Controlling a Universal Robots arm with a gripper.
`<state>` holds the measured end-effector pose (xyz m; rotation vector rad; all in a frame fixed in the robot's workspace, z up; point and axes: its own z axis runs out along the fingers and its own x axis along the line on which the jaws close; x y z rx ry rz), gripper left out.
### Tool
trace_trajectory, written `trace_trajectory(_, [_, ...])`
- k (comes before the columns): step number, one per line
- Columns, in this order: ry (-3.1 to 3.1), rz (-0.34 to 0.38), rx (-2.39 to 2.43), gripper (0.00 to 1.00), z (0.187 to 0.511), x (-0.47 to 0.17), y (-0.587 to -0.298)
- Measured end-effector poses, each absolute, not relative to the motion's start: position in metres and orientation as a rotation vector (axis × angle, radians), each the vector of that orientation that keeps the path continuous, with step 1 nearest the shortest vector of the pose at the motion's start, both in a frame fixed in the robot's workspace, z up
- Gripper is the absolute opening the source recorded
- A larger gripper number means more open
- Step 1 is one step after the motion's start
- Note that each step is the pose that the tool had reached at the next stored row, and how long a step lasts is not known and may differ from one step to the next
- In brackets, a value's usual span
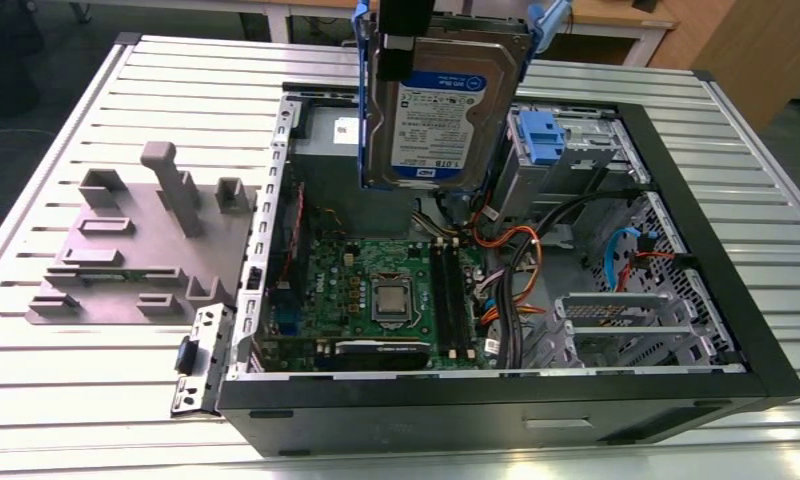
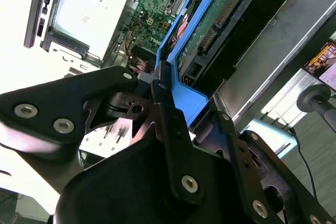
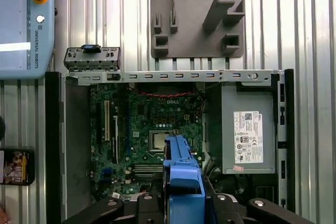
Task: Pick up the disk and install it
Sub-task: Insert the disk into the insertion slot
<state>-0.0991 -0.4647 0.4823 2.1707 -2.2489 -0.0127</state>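
On the slatted table [image 1: 67,400], the open computer case [image 1: 507,402] holds a motherboard [image 1: 373,285]; above, the pincer [image 2: 166,88] clamps the disk [image 1: 443,110].

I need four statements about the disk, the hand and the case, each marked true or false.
1. The hand grips the disk by its blue frame. True.
2. The disk lies on the motherboard. False: it is held above the open computer case.
3. A grey fixture plate lies outside the case, on the exterior view's left. True.
4. The case is closed. False: it is open; the motherboard shows.
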Motion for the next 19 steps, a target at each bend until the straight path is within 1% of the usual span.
trace_trajectory(19, [-2.249, -0.013, 2.171, 0.37, 0.482, -0.099, -0.488])
